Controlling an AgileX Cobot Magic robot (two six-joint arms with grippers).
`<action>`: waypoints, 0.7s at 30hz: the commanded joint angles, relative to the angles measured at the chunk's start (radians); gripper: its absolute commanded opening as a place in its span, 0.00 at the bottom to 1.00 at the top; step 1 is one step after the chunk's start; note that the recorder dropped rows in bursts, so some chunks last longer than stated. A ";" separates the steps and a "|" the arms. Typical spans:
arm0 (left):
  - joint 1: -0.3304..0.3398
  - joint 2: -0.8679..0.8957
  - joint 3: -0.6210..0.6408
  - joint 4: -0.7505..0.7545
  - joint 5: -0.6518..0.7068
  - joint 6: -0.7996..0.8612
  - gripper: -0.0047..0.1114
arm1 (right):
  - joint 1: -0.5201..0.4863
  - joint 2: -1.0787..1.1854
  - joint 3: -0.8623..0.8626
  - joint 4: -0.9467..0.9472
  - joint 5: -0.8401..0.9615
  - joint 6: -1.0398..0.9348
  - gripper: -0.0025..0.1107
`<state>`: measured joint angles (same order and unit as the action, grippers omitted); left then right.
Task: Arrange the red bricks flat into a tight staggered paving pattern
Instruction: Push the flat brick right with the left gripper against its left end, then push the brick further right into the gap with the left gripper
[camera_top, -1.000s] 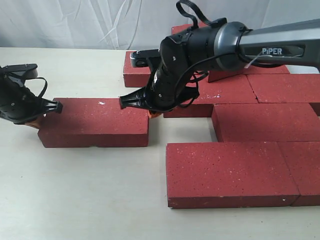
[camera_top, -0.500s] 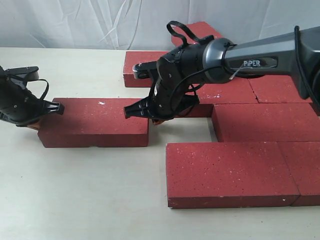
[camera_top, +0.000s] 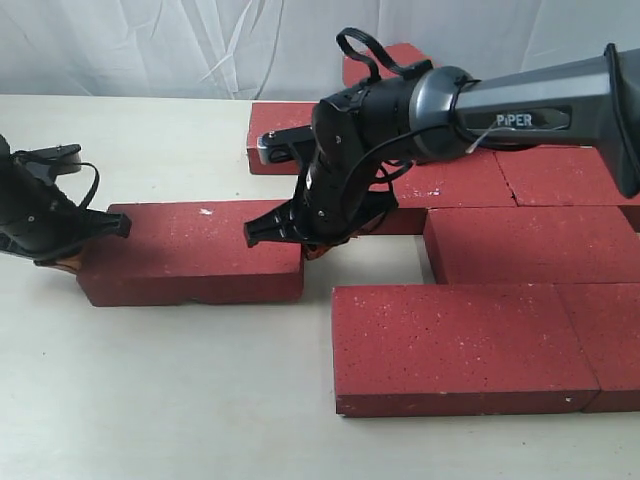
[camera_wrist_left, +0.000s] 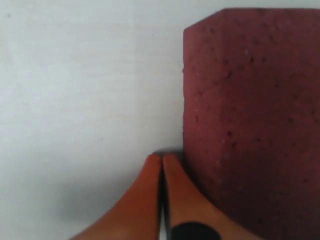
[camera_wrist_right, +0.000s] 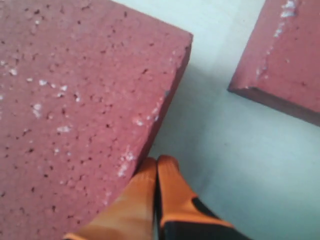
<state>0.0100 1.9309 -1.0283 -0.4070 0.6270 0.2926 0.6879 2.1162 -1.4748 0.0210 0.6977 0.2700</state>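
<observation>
One red brick (camera_top: 190, 250) lies flat and apart on the left of the table, with a gap between it and the paved group of red bricks (camera_top: 520, 240) on the right. My left gripper (camera_top: 70, 262) is shut, its orange fingertips (camera_wrist_left: 170, 162) pressed against the brick's left end (camera_wrist_left: 250, 125). My right gripper (camera_top: 315, 247) is also shut, its orange fingertips (camera_wrist_right: 150, 167) down on the table against the same brick's right end (camera_wrist_right: 75, 100). Neither gripper holds anything. A corner of a paved brick (camera_wrist_right: 285, 60) lies across the gap.
The paved group covers the right half: a large front brick (camera_top: 460, 345), a middle brick (camera_top: 530, 243) and back bricks (camera_top: 285, 135). White cloth hangs behind the table. Bare tabletop (camera_top: 150, 400) spreads at the front left and back left.
The loose brick has slid slightly right, toward the group. My left gripper followed behind its left end. My right arm shifted a little and stays at the brick's right end.
</observation>
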 joint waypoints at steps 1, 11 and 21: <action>-0.003 0.000 -0.002 -0.043 0.044 -0.001 0.04 | 0.002 -0.030 0.004 0.007 0.047 -0.013 0.01; -0.003 0.000 -0.002 -0.075 0.074 -0.001 0.04 | 0.000 -0.030 0.004 -0.015 0.110 -0.008 0.01; -0.072 0.000 -0.002 -0.067 0.078 -0.001 0.04 | 0.000 -0.030 0.004 -0.064 0.145 0.001 0.01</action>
<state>-0.0390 1.9309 -1.0283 -0.4652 0.6989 0.2926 0.6885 2.0992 -1.4748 -0.0265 0.8386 0.2676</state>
